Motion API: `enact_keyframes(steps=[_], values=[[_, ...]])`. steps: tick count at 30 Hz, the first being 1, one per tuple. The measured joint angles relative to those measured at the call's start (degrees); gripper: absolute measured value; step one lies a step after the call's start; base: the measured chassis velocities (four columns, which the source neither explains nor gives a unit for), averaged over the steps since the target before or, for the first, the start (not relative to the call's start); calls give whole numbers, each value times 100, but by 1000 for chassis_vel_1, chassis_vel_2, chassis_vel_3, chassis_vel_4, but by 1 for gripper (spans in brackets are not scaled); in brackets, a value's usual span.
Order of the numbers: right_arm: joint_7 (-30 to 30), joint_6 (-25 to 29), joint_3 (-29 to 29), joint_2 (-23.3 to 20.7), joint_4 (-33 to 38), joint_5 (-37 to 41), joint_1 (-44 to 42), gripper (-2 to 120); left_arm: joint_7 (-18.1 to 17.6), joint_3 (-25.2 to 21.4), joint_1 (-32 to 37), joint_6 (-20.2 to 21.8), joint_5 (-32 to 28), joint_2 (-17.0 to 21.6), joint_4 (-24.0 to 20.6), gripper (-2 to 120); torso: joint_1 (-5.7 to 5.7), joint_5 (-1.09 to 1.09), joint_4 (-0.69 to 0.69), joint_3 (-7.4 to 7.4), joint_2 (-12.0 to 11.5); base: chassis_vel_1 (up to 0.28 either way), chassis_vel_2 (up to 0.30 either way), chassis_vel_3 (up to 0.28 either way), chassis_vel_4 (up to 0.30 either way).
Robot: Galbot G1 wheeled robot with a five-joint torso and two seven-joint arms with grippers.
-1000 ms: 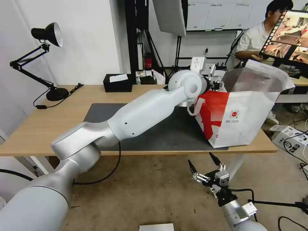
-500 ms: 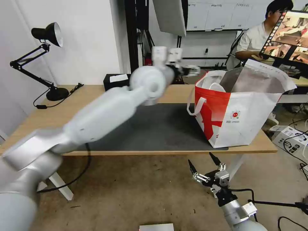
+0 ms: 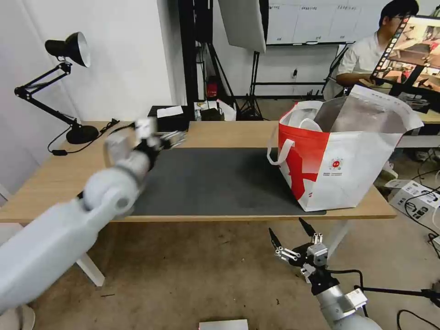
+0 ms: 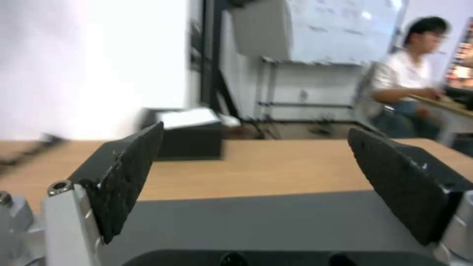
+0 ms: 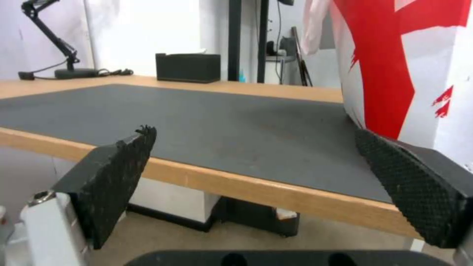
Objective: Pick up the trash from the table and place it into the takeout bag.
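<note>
The takeout bag [image 3: 339,169] stands open on the right end of the table [image 3: 55,183], its red-and-white side close in the right wrist view [image 5: 394,62]. A white curved rim [image 3: 311,124] shows inside the bag's mouth; any other trash is out of view. My left gripper [image 3: 176,136] hovers high over the left part of the dark mat [image 3: 215,183]. It is open and empty, as the left wrist view [image 4: 255,131] shows. My right gripper [image 3: 286,226] hangs open below the table's front edge, level with the tabletop [image 5: 254,131].
A black tissue box [image 3: 169,117] sits at the table's back edge, and a black desk lamp [image 3: 68,50] stands at the far left. Cables and white boxes [image 3: 412,195] lie on the floor to the right.
My left arm has swung from the bag's mouth leftward across the table to the mat's left part, gripper empty. The right arm has stayed still.
</note>
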Motion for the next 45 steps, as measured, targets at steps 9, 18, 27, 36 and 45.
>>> enact_keyframes(steps=[9, 18, 27, 36, 45], values=[[0, 0, 0, 0, 1, 0, 0, 100, -63, -474, 1479, -1285, 1899, -465, 238, 100, 1, 0, -6, 1, -1, 0, 0, 0, 0], [0, 0, 1, 0, 0, 0, 0, 100, -105, -1401, 3118, -1465, 2817, -1037, 53, 100, 1, 1, -2, 1, -1, 0, 0, 0, 0], [0, 0, 0, 0, 0, 0, 0, 100, 122, -1870, 4407, -1714, 3602, -1757, -144, 100, 1, 2, -2, 1, -1, 0, 0, 0, 0], [0, 0, 0, 0, 0, 0, 0, 100, 192, -2116, 5056, -2002, 3923, -2274, -187, 100, 1, 1, -2, 1, -1, 0, 0, 0, 0], [0, 0, 0, 0, 0, 0, 0, 100, 358, -2276, 5339, -2277, 3940, -2535, -275, 100, 1, 1, -2, 1, -1, 0, 0, 0, 0]])
